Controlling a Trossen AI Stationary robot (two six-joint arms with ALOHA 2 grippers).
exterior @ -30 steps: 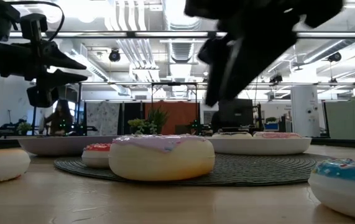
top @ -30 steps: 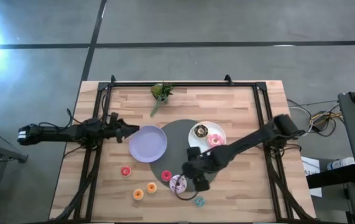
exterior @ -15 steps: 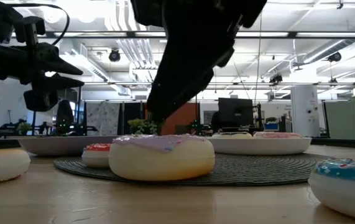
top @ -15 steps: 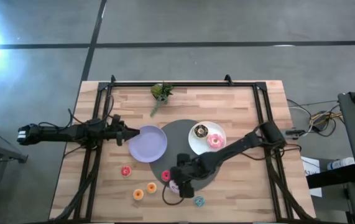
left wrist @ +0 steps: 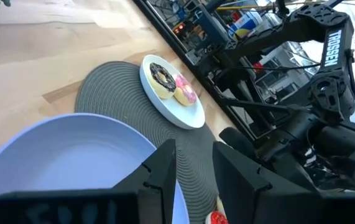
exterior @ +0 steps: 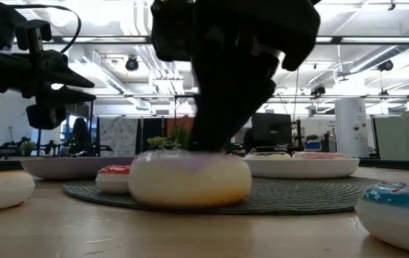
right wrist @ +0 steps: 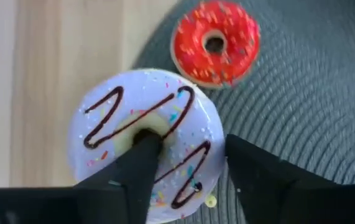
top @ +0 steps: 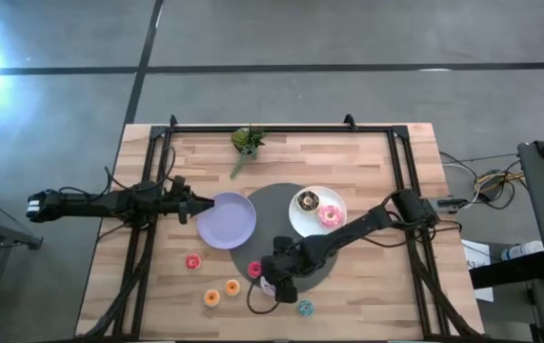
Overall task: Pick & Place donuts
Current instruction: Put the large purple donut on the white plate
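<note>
Wood table (top: 367, 157) | lavender donut (right wrist: 145, 152) on dark mat's (top: 276, 205) edge | right gripper (right wrist: 183, 165) spread, one finger through hole, not clenched | you'd want to squeeze squarely before lifting | left gripper (left wrist: 193, 165) spread over lavender plate (top: 226, 220)

Right gripper (right wrist: 183, 168) low, fingers (right wrist: 133, 168) spread.

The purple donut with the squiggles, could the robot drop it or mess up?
Maybe. The right pincer has one finger in the hole of the lavender donut and one outside, gripping just one side, so it could tilt or slip. The red donut lies close by and might get bumped.
</note>
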